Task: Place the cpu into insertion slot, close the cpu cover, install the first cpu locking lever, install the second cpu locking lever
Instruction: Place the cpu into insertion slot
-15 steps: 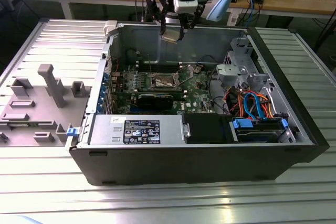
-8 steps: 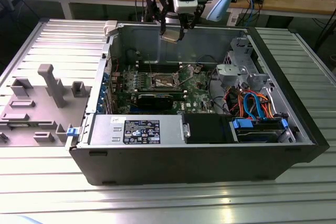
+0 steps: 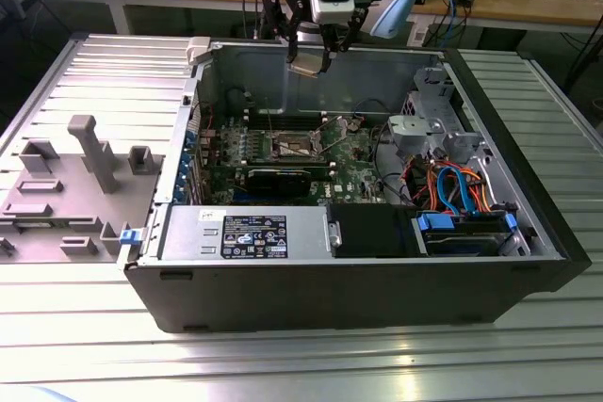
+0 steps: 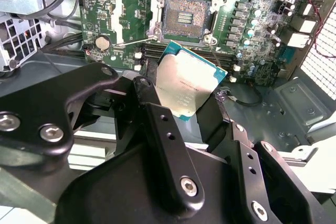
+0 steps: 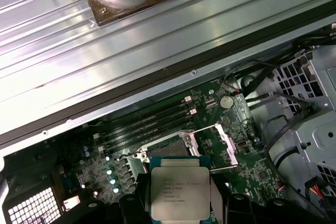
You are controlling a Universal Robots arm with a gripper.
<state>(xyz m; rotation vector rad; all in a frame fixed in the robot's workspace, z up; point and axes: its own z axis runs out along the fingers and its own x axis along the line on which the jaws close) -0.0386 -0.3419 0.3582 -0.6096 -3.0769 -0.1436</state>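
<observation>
The cpu [image 4: 184, 85] is clamped by its edges in the pincer [image 3: 309, 54], above the open case [image 3: 528, 233] and well apart from the insertion slot [image 4: 188, 17]. The slot lies bare, with the cpu cover [image 5: 227, 144] swung aside. The chip appears tilted in the grasp. Were it lowered askew or off-centre, the socket contacts could be bent, or the chip could slip onto the green circuit board [image 4: 252, 19].

Open dark computer case [image 3: 358, 280] on a ribbed metal table [image 3: 283, 364]. Inside, a labelled power supply [image 3: 245, 233] along the near wall, orange and blue cables [image 3: 452, 185] toward the exterior view's right, a long black expansion card [image 3: 283, 176] mid-case. Grey fixture tray [image 3: 85, 152] beside the case on the exterior view's left. Narrow memory slots [image 5: 152, 121] in the first wrist view.
</observation>
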